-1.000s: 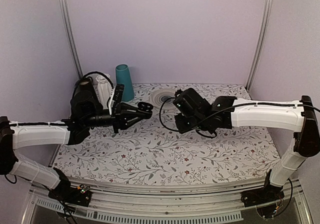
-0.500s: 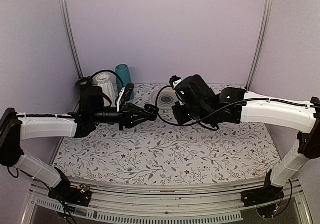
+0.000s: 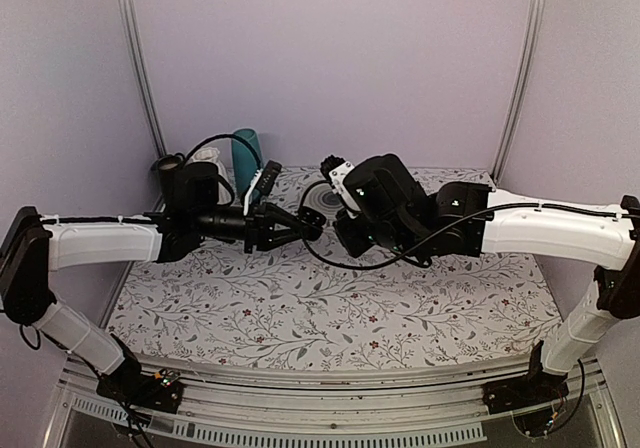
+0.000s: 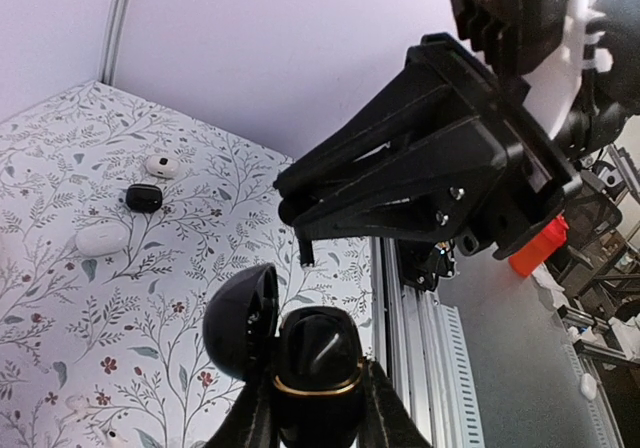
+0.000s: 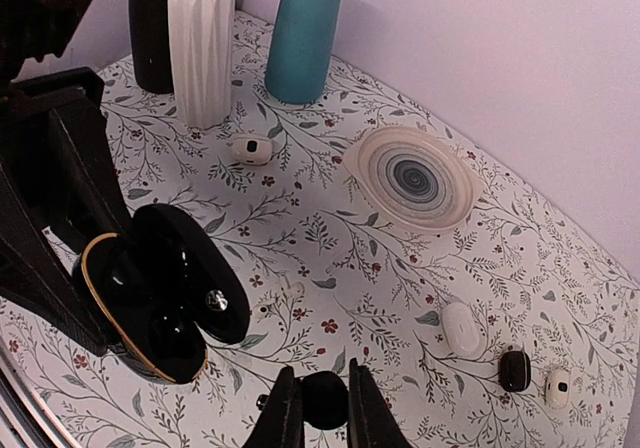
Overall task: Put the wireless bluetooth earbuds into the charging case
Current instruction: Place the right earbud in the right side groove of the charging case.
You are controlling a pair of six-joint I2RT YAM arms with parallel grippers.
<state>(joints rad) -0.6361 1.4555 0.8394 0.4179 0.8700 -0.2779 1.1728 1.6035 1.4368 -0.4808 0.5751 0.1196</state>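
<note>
At the bottom centre of the right wrist view, the right gripper (image 5: 322, 388) pinches an earbud (image 5: 323, 404). Just left of it, the left gripper (image 4: 315, 410) grasps the charging case (image 5: 160, 293), its lid open. At the top stands a teal cup (image 5: 305, 33).

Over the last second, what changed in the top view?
Both arms closed in toward mid-table. The left gripper, shut on the open charging case, pushed right. The right gripper, pinching an earbud, swung left until the two nearly meet. No grasp or release seen. The teal cup and swirl plate stayed put.
</note>
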